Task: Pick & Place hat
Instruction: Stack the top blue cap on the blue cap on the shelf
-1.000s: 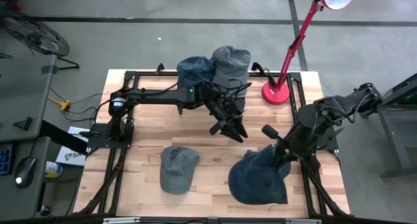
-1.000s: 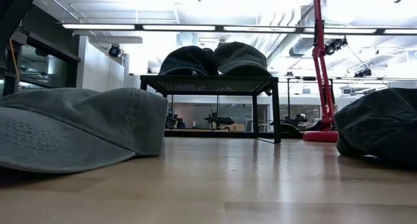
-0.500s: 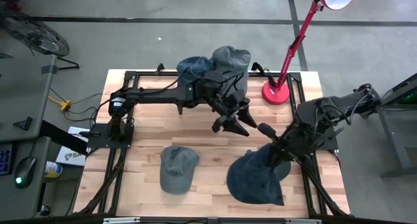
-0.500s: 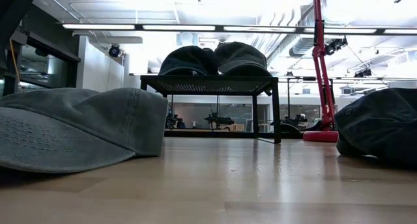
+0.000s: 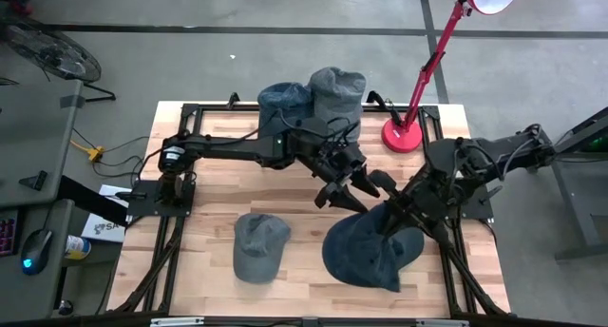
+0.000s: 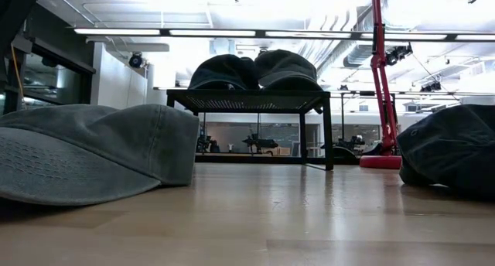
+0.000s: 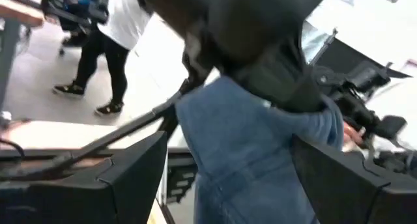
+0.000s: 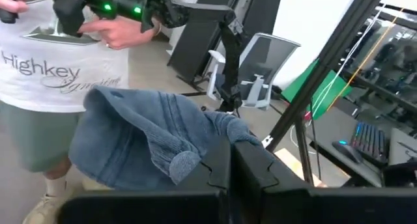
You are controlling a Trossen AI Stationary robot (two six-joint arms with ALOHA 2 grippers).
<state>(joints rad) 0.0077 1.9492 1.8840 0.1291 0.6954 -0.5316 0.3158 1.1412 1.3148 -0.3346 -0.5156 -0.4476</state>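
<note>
The dark blue denim hat is hanging at the front right of your light wooden table, and your right gripper is pinching its top edge tight, with the soft cloth bunched over the closed fingers. Your left gripper is waiting just beside it with its fingers spread apart, right by the blue cloth. A grey cloth cap is lying flat nearby on the front middle. Two more caps are sitting on a black metal rack at the back, beside a red desk lamp.
</note>
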